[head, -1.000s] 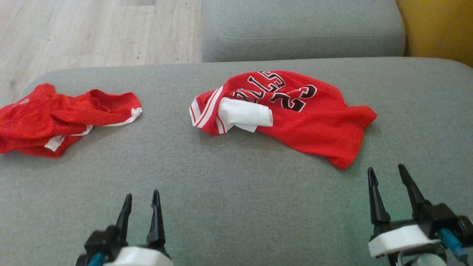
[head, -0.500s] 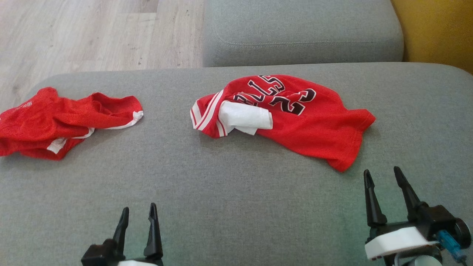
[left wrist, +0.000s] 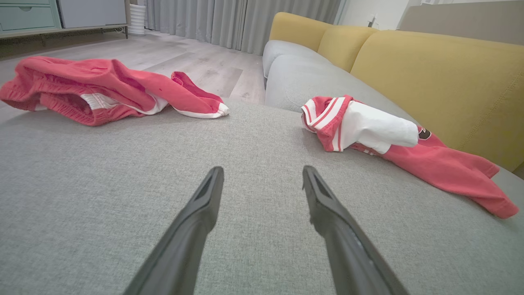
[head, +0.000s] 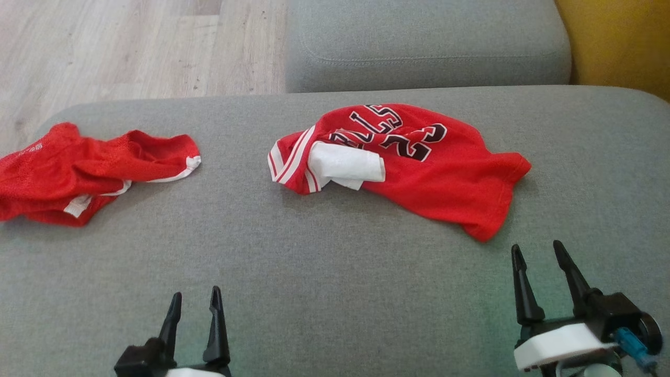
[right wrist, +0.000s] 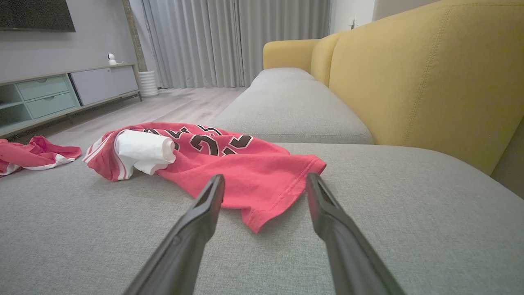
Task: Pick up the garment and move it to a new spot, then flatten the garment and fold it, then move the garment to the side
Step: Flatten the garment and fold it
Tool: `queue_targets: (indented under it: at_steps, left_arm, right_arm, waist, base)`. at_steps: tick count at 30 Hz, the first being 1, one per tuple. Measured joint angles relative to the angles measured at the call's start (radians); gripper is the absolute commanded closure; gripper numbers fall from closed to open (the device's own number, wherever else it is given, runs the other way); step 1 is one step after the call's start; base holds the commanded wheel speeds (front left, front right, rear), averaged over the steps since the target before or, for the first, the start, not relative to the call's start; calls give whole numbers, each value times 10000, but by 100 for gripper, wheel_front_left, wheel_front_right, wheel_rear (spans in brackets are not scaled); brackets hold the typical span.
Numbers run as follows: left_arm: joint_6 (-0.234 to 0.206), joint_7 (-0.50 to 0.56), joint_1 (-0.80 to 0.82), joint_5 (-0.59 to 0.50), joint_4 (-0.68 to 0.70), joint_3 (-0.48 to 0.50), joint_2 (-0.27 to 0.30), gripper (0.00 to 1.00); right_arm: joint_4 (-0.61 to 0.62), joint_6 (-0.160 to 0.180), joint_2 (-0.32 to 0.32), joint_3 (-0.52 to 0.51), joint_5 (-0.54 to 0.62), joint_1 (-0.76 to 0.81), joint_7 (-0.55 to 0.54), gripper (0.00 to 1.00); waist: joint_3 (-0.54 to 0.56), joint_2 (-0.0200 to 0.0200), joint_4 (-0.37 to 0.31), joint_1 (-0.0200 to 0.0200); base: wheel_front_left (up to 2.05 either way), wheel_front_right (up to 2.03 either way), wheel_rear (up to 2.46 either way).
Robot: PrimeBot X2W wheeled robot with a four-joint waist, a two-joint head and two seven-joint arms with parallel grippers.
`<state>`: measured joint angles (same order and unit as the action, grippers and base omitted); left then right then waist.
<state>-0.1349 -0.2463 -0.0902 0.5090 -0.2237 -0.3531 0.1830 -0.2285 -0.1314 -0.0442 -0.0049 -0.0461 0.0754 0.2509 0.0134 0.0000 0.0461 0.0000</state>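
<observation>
The jersey (head: 445,178) lies on the sofa seat (head: 335,272), right of middle; the shorts (head: 78,173) lie well apart at its left edge; another cushion (head: 424,47) sits behind the jersey

The red shirt (head: 445,183) in the middle of the frame has a big black number 23 (head: 416,142) with white edges. It is tilted in the head view. Just above it are black letters (head: 379,118) of the same kind. Folds hide part of them, so the word cannot be read. The red shorts (head: 78,167) at the left carry a tiny white mark (head: 32,148), too small to read.
</observation>
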Motion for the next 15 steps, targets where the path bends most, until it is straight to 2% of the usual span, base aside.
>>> queue_targets:
  at_steps: [10, 15]
  left_arm:
    - [-44, 261, 207, -69, 134, -263, 19, 0]
    - [391, 658, 1300, -362, 265, -957, -121, 0]
  right_arm:
    - [40, 0, 0, -38, 23, -55, 0, 0]
    - [151, 0, -2, -38, 71, -546, 0, 0]
  waist:
    - [-298, 0, -54, 0]
    - [-746, 0, -256, 2]
  base:
    - [0, 0, 0]
    - [0, 0, 0]
